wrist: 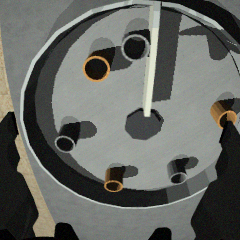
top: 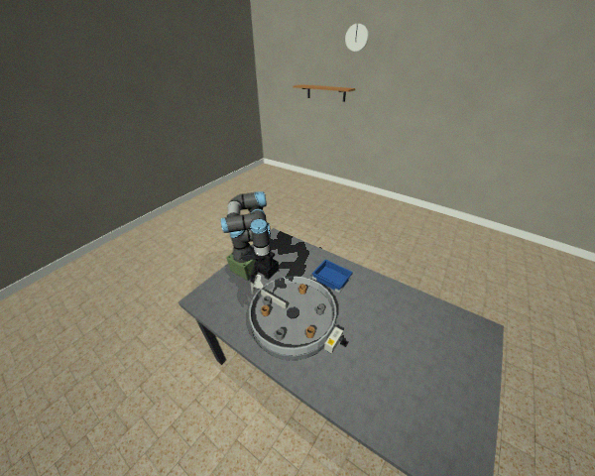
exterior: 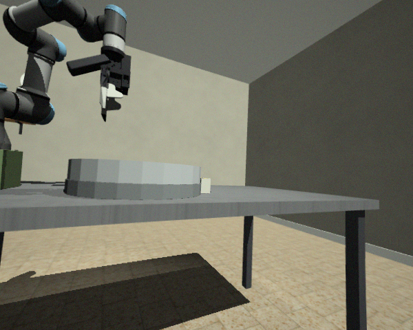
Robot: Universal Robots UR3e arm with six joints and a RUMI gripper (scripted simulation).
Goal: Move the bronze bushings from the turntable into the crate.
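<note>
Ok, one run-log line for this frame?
gripper: open, empty | above turntable | bronze bushings on turntable: three | steel: three | crate: no bushings visible
</note>
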